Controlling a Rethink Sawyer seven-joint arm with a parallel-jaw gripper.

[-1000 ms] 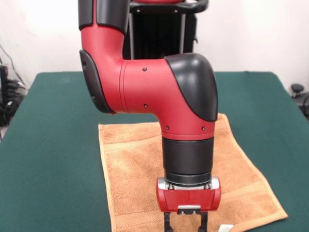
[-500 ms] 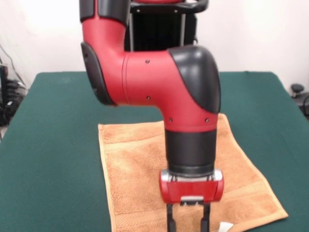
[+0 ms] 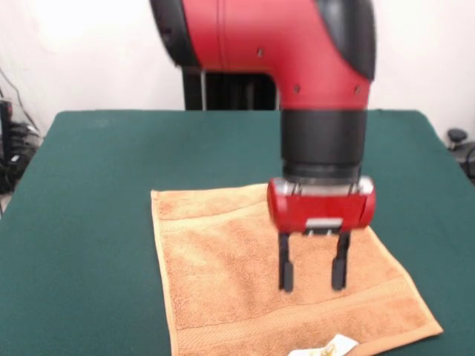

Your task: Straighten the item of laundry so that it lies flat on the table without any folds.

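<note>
One flat towel (image 3: 223, 274) on the table (image 3: 82, 193), beneath the raised, wide-spread, empty end effector (image 3: 312, 282).

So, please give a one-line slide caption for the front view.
Open red-and-black gripper above a flat orange-tan terry towel on the dark green table.

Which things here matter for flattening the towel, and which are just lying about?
Part of the job:
- orange-tan terry hand towel with white label
- dark green felt-topped table
- red and black gripper, open above the towel

Lying about:
- dark cables beside the table
</note>
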